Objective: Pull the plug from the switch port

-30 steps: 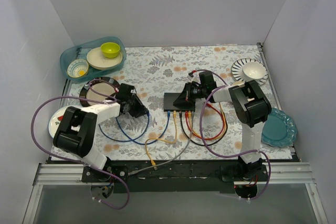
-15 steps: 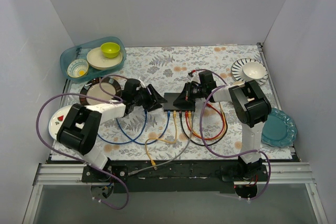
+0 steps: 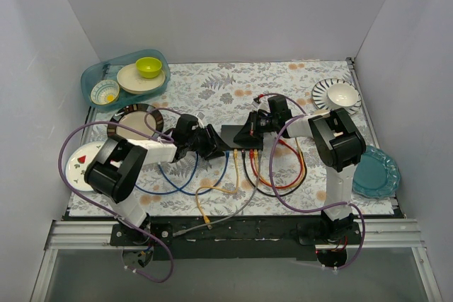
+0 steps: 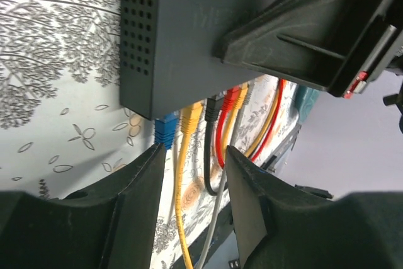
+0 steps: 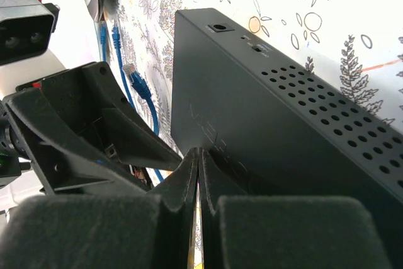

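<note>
**Floral-print tablecloth** [image 3: 212,90]: work surface.

**Small flat matte-black rectangular switch** [image 3: 230,135]: at cloth centre, socket row facing arm bases, coloured cables plugged in.

**Right gripper** [image 5: 196,155]: jaws together, tips on switch top, apparently bracing box.

**Left gripper** [image 4: 194,162]: jaws apart, nothing held, just short of sockets.

**Small blue plug** [image 4: 165,129]: seated at row end, near one finger.

**Step:** approach, pre-grasp.

**Next:** centre jaws on one plug, close on its body, pull straight out of socket.

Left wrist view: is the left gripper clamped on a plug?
No, the left gripper has its jaws apart, and the plugs ahead sit in the switch.
</note>
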You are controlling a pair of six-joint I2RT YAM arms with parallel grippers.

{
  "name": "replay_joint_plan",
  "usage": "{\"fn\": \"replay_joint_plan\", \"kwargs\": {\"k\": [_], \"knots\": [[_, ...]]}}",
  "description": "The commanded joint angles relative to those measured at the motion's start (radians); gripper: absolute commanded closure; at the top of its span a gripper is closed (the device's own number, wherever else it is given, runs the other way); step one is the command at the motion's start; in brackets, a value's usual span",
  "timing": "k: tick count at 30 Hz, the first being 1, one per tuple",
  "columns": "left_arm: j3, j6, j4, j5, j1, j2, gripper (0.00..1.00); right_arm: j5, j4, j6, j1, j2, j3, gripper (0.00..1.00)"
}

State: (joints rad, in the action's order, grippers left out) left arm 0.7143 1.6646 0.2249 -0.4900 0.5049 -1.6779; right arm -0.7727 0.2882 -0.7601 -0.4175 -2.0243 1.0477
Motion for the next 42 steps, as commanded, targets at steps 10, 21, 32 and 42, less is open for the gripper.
{"fn": "replay_joint_plan", "kwargs": {"k": [10, 21, 32, 42], "knots": [[0.02, -0.009, -0.009, 0.071, -0.005, -0.12, 0.6, 0.113, -0.092, 0.058, -0.003, -0.042, -0.026, 0.95], [0.033, 0.024, 0.034, 0.059, -0.006, -0.166, 0.84, 0.113, -0.104, 0.067, -0.004, -0.045, -0.021, 0.95], [-0.041, 0.139, 0.128, 0.01, -0.06, -0.201, 0.78, 0.11, -0.1, 0.067, -0.003, -0.05, -0.028, 0.95], [-0.027, 0.192, 0.126, -0.005, -0.08, -0.253, 0.76, 0.107, -0.096, 0.067, -0.004, -0.05, -0.035, 0.95]]}}
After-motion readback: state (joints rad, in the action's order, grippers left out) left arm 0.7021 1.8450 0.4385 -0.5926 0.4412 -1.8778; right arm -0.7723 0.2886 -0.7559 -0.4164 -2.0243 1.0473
